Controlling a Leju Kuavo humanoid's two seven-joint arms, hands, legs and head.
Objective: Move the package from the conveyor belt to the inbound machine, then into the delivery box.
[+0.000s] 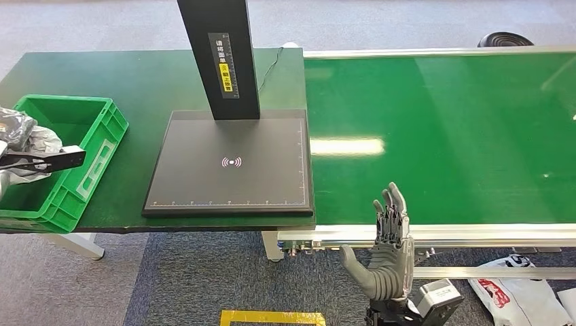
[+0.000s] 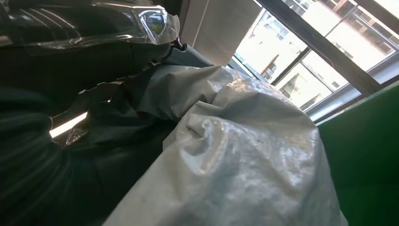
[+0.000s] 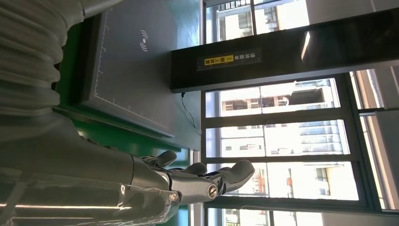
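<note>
1. The package, a crumpled grey bag, hangs over the green box at the left end of the table; the left wrist view shows its grey plastic close up, pressed against the left hand.
2. I judge that the left hand holds it, though its fingers are hidden by the bag and I cannot tell how they lie.
3. The step in hand looks like the drop into the box; the bag sits near the box's left side, so bring it toward the box's middle before letting go.
4. Lower it inside the walls first; a crumpled bag may catch on the rim.
5. The right hand waits at the near edge of the belt, fingers straight and apart, holding nothing; keep it there, away from the scanner.
</note>
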